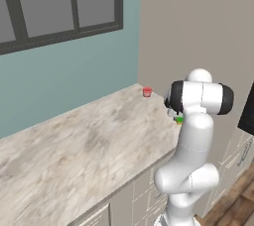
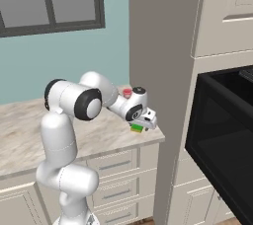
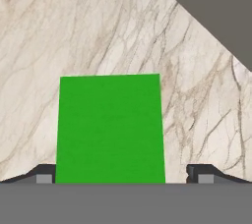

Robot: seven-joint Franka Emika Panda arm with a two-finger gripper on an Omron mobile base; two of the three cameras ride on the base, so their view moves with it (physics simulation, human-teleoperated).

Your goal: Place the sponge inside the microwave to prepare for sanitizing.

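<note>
Left base view
- Sponge (image 1: 179,119): only a small green sliver of it shows past my arm, on the marble counter (image 1: 84,145) near its right-hand edge.
- Red cup (image 1: 147,91): a tiny cup standing at the counter's back corner, by the grey wall, apart from the sponge.
- My gripper: hidden behind my own forearm here, so I cannot tell its opening from this side.

Right base view
- Sponge (image 2: 136,128): a small flat block, green on top with a yellow layer beneath, lying at the front right corner of the counter.
- My gripper (image 2: 144,122): it hangs right over the sponge, pointing down at it; from this side I cannot tell whether it touches.
- Microwave (image 2: 222,140): a big black unit set into the cabinets to the right, well apart from the sponge; its dark door looks swung open towards me.

Hand view
- Sponge (image 3: 110,128): a plain bright green rectangle, flat on the veined marble, squarely between my two fingertips (image 3: 44,175).
- My gripper (image 3: 120,176): spread wide, with one tip just outside each side of the sponge; a small gap shows on the right, and nothing is gripped.
- Grey wall (image 3: 216,7): it crosses the upper right corner.
</note>
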